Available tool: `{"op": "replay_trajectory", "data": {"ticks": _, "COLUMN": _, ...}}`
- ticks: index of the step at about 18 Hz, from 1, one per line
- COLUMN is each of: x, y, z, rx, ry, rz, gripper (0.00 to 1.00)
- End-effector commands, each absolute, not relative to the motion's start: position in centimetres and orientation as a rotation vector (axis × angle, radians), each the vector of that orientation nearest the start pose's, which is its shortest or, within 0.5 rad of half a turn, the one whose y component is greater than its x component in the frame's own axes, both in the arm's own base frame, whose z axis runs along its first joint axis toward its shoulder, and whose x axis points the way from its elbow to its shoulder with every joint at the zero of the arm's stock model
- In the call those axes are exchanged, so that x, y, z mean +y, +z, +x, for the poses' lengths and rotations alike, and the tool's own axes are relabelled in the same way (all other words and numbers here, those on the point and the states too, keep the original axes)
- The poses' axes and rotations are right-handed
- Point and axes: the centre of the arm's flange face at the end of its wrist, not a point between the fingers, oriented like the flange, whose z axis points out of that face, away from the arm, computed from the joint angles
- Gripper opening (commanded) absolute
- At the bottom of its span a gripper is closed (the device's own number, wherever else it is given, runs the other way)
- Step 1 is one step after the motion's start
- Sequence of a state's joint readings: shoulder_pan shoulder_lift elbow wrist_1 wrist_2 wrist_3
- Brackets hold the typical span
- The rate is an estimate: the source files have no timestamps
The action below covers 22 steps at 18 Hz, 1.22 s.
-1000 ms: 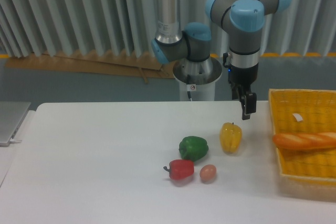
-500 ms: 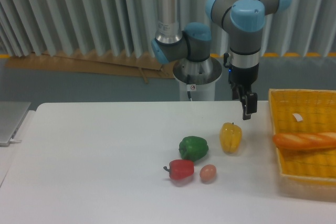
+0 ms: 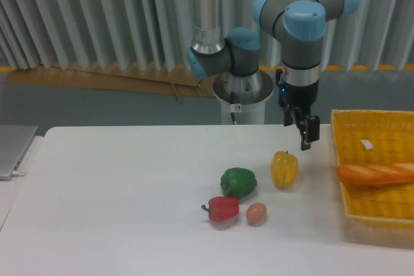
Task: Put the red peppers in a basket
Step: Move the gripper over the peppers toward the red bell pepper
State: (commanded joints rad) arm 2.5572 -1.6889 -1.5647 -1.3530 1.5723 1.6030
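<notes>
Hanging above the table's far side, your gripper (image 3: pixel 306 135) points down with nothing between its fingers; from this angle you can't tell whether they are spread or pressed together. Just below and a little to its left stands a yellow pepper (image 3: pixel 284 169), not your target. Past that sits the green pepper (image 3: pixel 238 182), and touching its near-left flank is the red pepper (image 3: pixel 223 209), lying on the white table (image 3: pixel 116 198) with its dark stem poking left. A small tan egg-shaped thing (image 3: pixel 256 212) sits right beside it on the other side.

You're at the approach step, so travel toward the camera and left until you're over the red one. Come straight down with the fingers wide, lined up so they slip past the green pepper and the egg-shaped thing without nudging either. Close across the glossy body, not the stem, and expect it to be slippery.

Off to the right waits the basket (image 3: pixel 388 201), well apart from the pepper, already holding a bread loaf (image 3: pixel 376 172); drop in clear of it. Its small white tag (image 3: pixel 367 144) shows no readable writing, and no brand is legible on the arm.
</notes>
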Motion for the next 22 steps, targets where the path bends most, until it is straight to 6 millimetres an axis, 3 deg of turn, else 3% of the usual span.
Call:
{"op": "replay_trajectory", "data": {"ticks": 16, "x": 41.8, "y": 44.4, "z": -38.3, "rx": 0.912, "ry": 0.139, "rz": -2.973, "gripper": 1.00}}
{"op": "replay_trajectory", "data": {"ticks": 22, "x": 43.8, "y": 44.4, "z": -36.7, "rx": 0.828, "ry": 0.175, "rz": -2.984, "gripper": 1.00}}
